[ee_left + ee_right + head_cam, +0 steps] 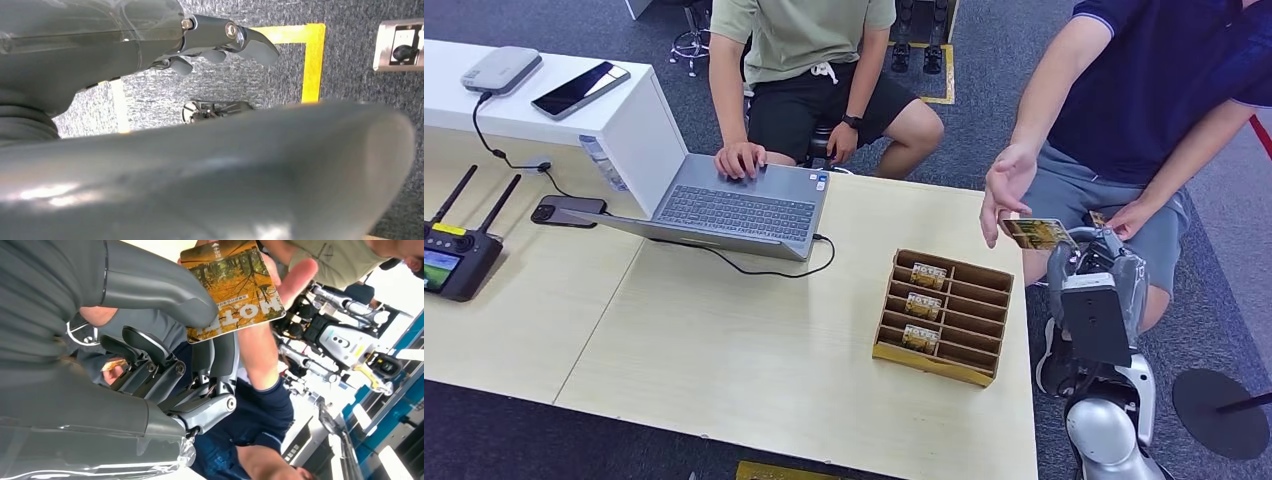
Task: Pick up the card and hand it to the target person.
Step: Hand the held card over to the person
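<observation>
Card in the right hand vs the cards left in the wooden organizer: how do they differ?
The held card is pinched by the right hand off the table edge, by a person's hand; the organizer cards sit in slots. The held one lies nearly flat; those stand tilted. Same yellow print.

Bright, even indoor light; wrist views blurred close-up.

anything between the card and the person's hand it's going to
Nothing visible. The right robot hand holds the card up past the table edge, and the person's open hand already reaches its far end, with nothing between them.
</observation>
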`<state>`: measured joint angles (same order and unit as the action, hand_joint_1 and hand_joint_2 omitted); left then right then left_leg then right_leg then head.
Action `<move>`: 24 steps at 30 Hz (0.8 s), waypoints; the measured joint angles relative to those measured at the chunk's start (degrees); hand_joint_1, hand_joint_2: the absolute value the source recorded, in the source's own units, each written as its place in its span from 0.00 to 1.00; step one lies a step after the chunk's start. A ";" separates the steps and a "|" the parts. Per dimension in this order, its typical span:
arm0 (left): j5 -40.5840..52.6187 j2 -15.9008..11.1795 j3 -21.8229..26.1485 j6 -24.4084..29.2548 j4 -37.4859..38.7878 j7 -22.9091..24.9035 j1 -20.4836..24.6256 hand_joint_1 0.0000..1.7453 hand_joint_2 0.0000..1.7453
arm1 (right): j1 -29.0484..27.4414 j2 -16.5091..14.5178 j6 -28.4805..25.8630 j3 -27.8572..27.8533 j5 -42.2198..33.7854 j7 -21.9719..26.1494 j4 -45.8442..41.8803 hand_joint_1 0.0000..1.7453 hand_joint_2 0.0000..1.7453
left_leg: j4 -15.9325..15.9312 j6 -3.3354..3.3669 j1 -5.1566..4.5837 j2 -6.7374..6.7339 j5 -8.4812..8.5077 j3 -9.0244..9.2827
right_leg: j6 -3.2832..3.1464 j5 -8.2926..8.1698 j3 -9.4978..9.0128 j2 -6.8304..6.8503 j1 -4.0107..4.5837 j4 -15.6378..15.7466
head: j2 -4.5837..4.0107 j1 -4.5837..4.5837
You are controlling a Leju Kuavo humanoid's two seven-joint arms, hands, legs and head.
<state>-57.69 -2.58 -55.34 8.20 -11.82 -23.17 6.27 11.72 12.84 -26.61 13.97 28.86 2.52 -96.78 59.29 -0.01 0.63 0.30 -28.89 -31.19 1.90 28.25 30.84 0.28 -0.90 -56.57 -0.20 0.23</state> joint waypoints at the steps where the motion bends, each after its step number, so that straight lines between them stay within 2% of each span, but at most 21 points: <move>1: 0.01 0.07 -0.01 0.00 0.00 0.01 0.05 0.00 0.00 | -0.01 -0.20 0.01 -0.26 -0.03 0.08 0.16 1.00 1.00 | 0.00 0.00 0.00 0.00 0.00 0.00 | 0.00 0.00 0.00 0.00 0.00 0.00 | 0.00 0.00; 21: 0.01 0.46 -0.02 0.00 0.00 0.03 0.23 0.00 0.00 | -0.06 -1.51 0.23 -1.96 0.47 0.03 2.24 0.99 1.00 | 0.00 0.00 -0.01 0.00 0.00 -0.01 | 0.00 0.00 0.00 0.00 -0.01 0.00 | 0.00 0.01; 23: -0.01 0.46 -0.02 0.00 0.00 0.03 0.24 0.00 0.00 | -0.06 -1.53 0.25 -2.12 0.47 0.02 2.34 0.91 1.00 | 0.00 0.00 -0.01 0.00 0.00 -0.01 | 0.00 0.00 0.00 0.00 -0.01 0.00 | 0.00 0.00; 24: -0.01 0.46 -0.02 0.00 0.00 0.03 0.24 0.00 0.00 | -0.06 -1.54 0.28 -2.14 0.47 0.01 2.39 0.74 1.00 | 0.00 0.00 -0.01 0.00 0.00 -0.01 | 0.00 0.00 0.00 0.00 -0.01 0.00 | 0.00 -0.01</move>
<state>-57.70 -2.12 -55.36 8.20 -11.82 -23.15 6.51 11.66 11.29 -26.33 11.83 29.33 2.53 -94.39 59.29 -0.01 0.62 0.30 -28.89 -31.20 1.90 28.25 30.84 0.28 -0.90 -56.56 -0.20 0.22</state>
